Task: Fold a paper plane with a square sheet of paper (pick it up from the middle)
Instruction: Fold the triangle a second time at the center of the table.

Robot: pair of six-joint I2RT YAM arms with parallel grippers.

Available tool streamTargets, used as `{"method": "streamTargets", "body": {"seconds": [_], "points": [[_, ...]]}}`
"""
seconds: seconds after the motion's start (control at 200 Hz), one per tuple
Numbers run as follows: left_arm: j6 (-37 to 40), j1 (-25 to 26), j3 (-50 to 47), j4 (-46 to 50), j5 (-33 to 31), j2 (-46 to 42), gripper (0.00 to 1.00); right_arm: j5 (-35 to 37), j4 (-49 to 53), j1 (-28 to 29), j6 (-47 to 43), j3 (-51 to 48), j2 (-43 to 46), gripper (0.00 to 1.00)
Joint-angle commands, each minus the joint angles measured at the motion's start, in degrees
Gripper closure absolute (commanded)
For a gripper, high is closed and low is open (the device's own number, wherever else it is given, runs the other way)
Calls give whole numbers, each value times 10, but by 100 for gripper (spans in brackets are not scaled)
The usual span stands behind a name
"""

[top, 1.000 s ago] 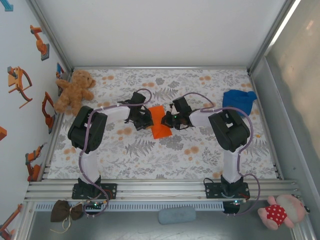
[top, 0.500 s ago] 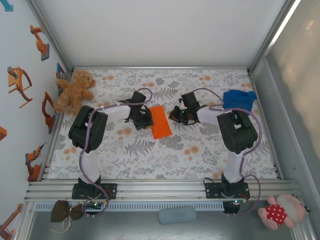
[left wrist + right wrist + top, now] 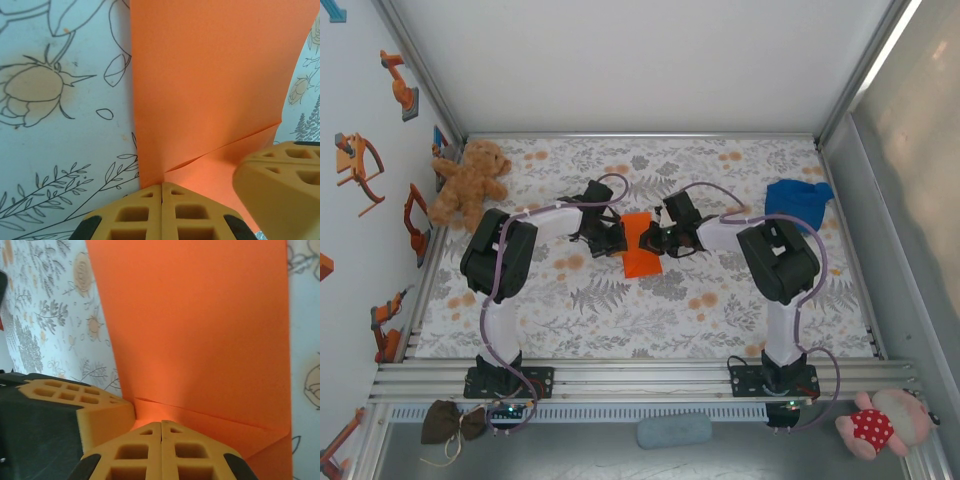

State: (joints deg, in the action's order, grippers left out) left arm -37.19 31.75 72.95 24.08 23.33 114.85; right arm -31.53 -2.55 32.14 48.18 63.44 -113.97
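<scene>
While both sets of jaws are closed, left gripper (image 3: 617, 243) and right gripper (image 3: 653, 243) touch opposite sides of the creased orange paper (image 3: 638, 257), flat on the table (image 3: 720, 300)

right jaws back at orange paper (image 3: 638, 258), touching

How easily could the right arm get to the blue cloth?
Probably easily: the blue cloth lies uncovered beside that arm, nothing between them, though the right gripper is shut at the orange paper.
</scene>
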Motion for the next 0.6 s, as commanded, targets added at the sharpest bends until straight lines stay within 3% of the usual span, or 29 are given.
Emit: {"method": "streamTargets", "body": {"seconds": [0.0, 0.145, 0.356, 0.596], "points": [[17, -2, 4, 27, -13, 26, 98, -6, -19, 4, 9, -15, -6, 100], [6, -2, 8, 24, -11, 13, 98, 29, 7, 4, 5, -34, -11, 100], [-42, 1, -35, -46, -11, -93, 94, 82, 45, 4, 11, -54, -21, 100], [-83, 41, -83, -69, -7, -128, 91, 97, 57, 4, 29, -60, -30, 100]]}}
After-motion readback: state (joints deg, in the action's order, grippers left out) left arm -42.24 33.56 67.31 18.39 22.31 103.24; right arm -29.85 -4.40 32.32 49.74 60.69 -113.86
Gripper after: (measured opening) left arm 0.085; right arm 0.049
